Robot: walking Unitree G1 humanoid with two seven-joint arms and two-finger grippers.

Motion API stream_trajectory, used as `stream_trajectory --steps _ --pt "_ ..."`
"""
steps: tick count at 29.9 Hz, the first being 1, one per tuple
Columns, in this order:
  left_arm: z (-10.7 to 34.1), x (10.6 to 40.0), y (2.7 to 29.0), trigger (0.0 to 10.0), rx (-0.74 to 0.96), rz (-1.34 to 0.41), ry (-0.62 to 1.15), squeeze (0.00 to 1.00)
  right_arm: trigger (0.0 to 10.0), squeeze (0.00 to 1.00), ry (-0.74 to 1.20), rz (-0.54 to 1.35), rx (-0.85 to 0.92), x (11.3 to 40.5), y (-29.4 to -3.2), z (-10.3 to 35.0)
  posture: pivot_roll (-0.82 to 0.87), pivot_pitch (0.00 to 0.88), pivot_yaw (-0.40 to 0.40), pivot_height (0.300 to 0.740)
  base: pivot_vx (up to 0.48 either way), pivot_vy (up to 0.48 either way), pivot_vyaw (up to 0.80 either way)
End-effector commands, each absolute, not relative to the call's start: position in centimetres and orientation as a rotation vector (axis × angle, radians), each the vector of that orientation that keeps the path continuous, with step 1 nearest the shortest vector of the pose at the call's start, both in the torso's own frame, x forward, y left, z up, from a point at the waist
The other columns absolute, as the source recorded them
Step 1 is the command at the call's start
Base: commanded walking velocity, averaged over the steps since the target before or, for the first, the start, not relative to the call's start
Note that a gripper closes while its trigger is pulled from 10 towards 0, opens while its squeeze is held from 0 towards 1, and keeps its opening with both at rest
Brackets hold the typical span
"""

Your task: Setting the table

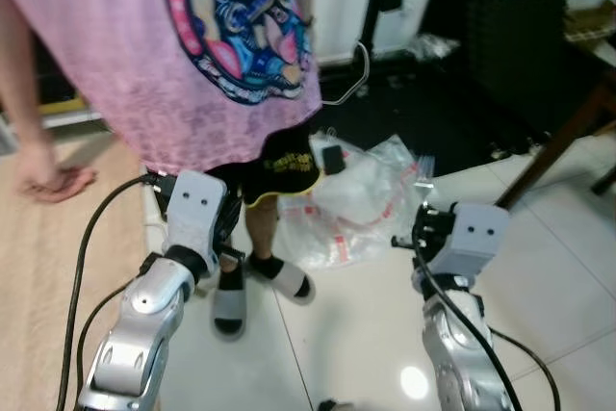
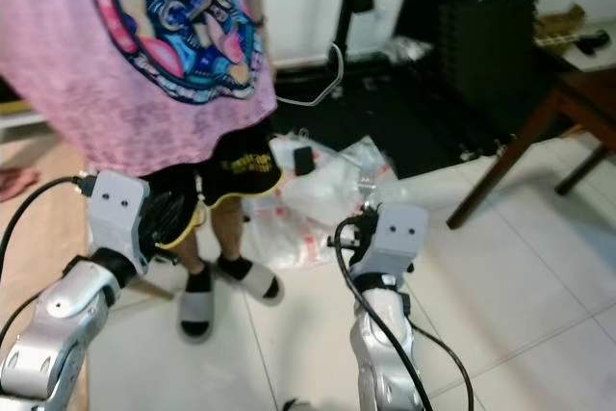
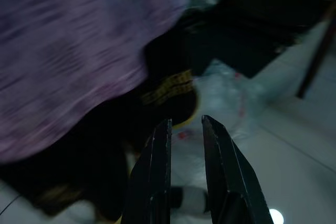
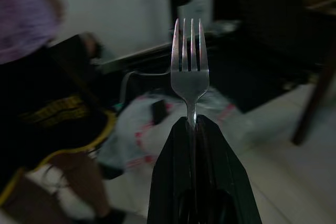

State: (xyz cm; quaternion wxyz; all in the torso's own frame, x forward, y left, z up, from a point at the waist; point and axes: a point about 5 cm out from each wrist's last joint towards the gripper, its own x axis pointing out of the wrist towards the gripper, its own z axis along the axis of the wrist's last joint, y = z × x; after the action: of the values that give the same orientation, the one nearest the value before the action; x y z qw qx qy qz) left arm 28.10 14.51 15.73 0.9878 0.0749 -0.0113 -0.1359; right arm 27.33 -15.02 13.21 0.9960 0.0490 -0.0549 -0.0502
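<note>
fork (image 4: 190, 72), light, stiff, slick steel, sits pinched by its handle in the right gripper (image 4: 192, 121), tines forward; left gripper (image 3: 186, 125) slightly parted, empty.

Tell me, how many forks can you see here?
1. A fork is clamped upright between the right gripper's black fingers, tines pointing away from the wrist. Others may lie out of view.

We see the person (image 1: 192, 55) only from the chest down, the head and shoulders cut off by the picture's top edge. The fork (image 4: 190, 72) has its handle hidden between the right gripper's (image 4: 197, 124) fingers, and the wrist views are dark and blurred around the edges.
</note>
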Motion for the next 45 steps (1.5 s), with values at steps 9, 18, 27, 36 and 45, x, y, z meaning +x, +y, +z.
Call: stream_trajectory --steps 9,18,27,36,45 --pt "15.32 28.12 14.30 10.0 0.154 -0.289 -0.012 0.00 10.0 0.00 -0.105 -0.116 0.093 27.34 -15.37 12.91 -0.01 0.049 0.055 0.740 0.000 0.000 -0.80" --pt "15.39 28.12 14.26 10.0 0.134 -0.289 -0.014 0.00 10.0 0.00 -0.103 -0.116 0.090 27.39 -15.38 12.87 -0.01 0.049 0.055 0.740 0.000 0.000 -0.80" --pt "15.54 28.12 14.11 10.0 0.122 -0.299 -0.016 0.00 10.0 0.00 -0.102 -0.118 0.091 27.38 -15.37 12.81 -0.01 0.051 0.056 0.740 0.000 0.000 -0.80" --pt "15.58 28.20 14.11 10.0 0.137 -0.302 -0.021 0.00 10.0 0.00 -0.102 -0.120 0.092 27.34 -15.38 12.78 -0.01 0.056 0.059 0.740 0.000 0.000 -0.80" --pt "15.61 28.23 14.07 10.0 0.139 -0.306 -0.019 0.00 10.0 0.00 -0.101 -0.119 0.092 27.36 -15.29 12.76 -0.01 0.056 0.062 0.740 0.000 0.000 -0.80"
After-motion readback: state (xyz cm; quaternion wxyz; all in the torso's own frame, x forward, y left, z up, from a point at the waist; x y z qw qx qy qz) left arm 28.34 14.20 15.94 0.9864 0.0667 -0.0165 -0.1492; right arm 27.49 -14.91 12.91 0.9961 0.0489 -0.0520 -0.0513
